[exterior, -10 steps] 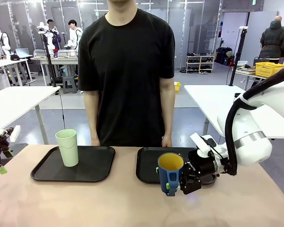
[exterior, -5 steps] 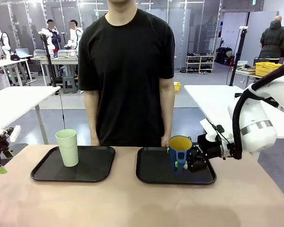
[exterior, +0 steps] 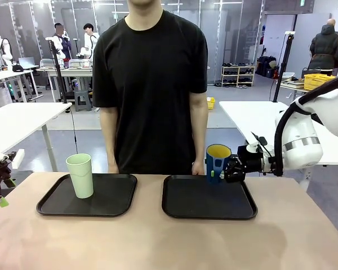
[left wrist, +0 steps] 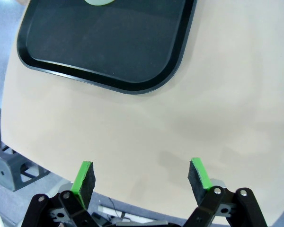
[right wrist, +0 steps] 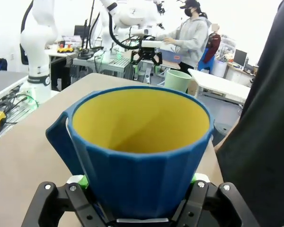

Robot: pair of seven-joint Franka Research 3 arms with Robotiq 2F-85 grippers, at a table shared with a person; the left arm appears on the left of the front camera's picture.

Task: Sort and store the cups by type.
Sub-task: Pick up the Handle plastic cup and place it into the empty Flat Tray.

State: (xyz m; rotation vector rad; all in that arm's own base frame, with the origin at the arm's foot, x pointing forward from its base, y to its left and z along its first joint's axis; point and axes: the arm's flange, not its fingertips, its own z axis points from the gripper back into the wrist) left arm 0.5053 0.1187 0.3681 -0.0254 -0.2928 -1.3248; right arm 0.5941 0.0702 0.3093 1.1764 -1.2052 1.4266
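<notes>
A tall pale green tumbler (exterior: 80, 175) stands upright on the left black tray (exterior: 110, 207); it also shows far off as the green tumbler (right wrist: 177, 80) in the right wrist view. My right gripper (exterior: 224, 172) is shut on the dark blue mug (exterior: 217, 161) with the yellow inside, holding it upright in the air above the far right part of the right black tray (exterior: 186, 205). Close up, the mug (right wrist: 142, 156) sits between the right gripper's (right wrist: 139, 184) green pads, handle to the picture's left. My left gripper (left wrist: 141, 174) hangs open over the bare table near its edge, short of the left tray (left wrist: 109, 52).
A person in a black shirt stands at the far side, one hand (exterior: 198, 167) resting at the table edge close to the held mug. The wooden table (exterior: 158, 242) spreads in front of both trays. Other tables stand behind.
My right gripper has carried the blue mug from in front of the right tray up and away, to above the tray's far right part. The green tumbler and left gripper have not moved.
</notes>
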